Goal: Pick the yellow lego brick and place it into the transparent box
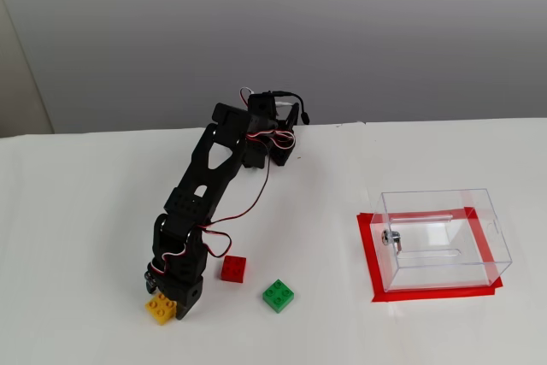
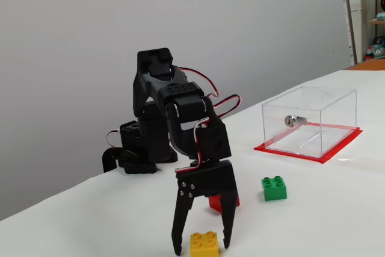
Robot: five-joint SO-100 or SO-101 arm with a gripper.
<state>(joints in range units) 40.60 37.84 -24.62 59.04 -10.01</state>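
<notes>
We have the end effector (image 2: 200, 248) open, fingers straddling the yellow lego brick (image 2: 204, 244) on the near-left counter (image 1: 77, 237), set to clamp; the transparent box (image 1: 443, 238) waits far right.

A small square red plastic brick (image 1: 233, 268) lies on the white table (image 1: 77, 211), and a small square green plastic brick with round studs (image 1: 278, 295) lies just beside it, apart from it and nearer the lower edge in a fixed view. In another fixed view the green brick (image 2: 274, 188) sits flat on the table (image 2: 325, 221) to the right of the red brick (image 2: 215, 201), which is partly hidden. A flat red rectangular mat (image 1: 368, 254) lies on the table's right side. A plain grey wall (image 1: 385, 32) stands behind.
</notes>
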